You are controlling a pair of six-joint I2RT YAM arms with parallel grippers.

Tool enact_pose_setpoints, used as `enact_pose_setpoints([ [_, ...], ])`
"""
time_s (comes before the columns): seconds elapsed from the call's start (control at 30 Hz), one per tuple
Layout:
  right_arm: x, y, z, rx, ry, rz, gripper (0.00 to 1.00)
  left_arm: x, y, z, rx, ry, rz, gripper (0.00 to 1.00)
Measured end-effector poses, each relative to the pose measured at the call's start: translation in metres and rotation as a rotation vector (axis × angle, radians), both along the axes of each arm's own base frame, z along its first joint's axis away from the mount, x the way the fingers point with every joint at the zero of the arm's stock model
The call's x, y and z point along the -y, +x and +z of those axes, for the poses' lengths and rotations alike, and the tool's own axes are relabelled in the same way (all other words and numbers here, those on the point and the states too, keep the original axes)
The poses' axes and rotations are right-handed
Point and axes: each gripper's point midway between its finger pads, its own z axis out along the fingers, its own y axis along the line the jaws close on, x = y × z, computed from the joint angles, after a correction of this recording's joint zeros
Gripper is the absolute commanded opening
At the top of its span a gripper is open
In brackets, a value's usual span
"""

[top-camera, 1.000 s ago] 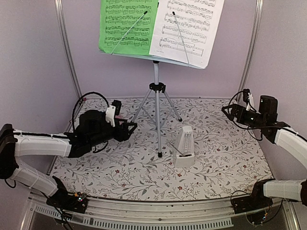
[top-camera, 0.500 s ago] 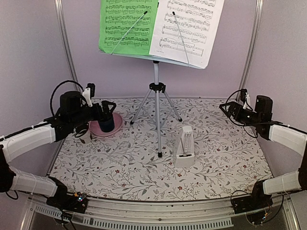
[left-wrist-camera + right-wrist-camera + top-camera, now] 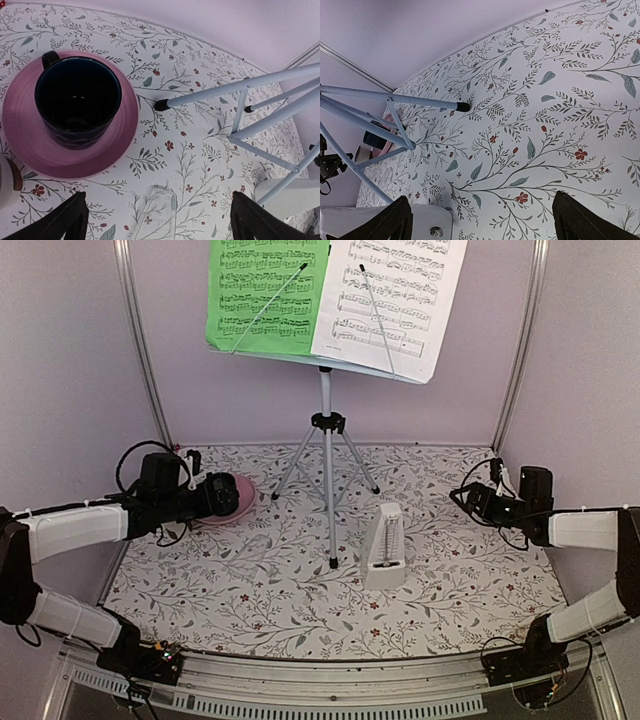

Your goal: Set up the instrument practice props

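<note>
The pale grey tripod music stand (image 3: 326, 440) stands at the back middle. Its desk holds a green sheet (image 3: 265, 295) and a white sheet (image 3: 390, 300) of music. The small white pyramid metronome (image 3: 385, 545) stands in front of it to the right. My left gripper (image 3: 226, 496) is open and empty, and hangs over the mat beside the cup and plate (image 3: 157, 222). My right gripper (image 3: 475, 500) is open and empty, low at the right (image 3: 480, 222). The stand's legs show in the left wrist view (image 3: 235, 87) and the right wrist view (image 3: 390, 97), and so does the metronome (image 3: 420, 222).
A dark blue cup (image 3: 77, 100) stands on a pink plate (image 3: 30, 145) at the back left, near a stand foot (image 3: 161, 104). A small white cup (image 3: 6, 185) shows at the frame edge. Purple walls and metal posts (image 3: 140, 350) close in the flowered mat.
My left arm has swung back and left from the middle of the mat to the cup and plate. My right gripper has come lower and a little towards the middle.
</note>
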Motion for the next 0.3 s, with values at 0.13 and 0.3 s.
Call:
enact_pose_setpoints([
  [0.13, 0.0, 0.001, 0.002, 0.016, -0.005, 0.003, 0.99, -0.001, -0.002, -0.016, -0.041, 0.009, 0.005, 0.99],
  [0.3, 0.0, 0.002, 0.004, 0.032, -0.012, 0.007, 0.99, -0.003, -0.001, -0.023, -0.06, 0.014, 0.019, 0.99],
])
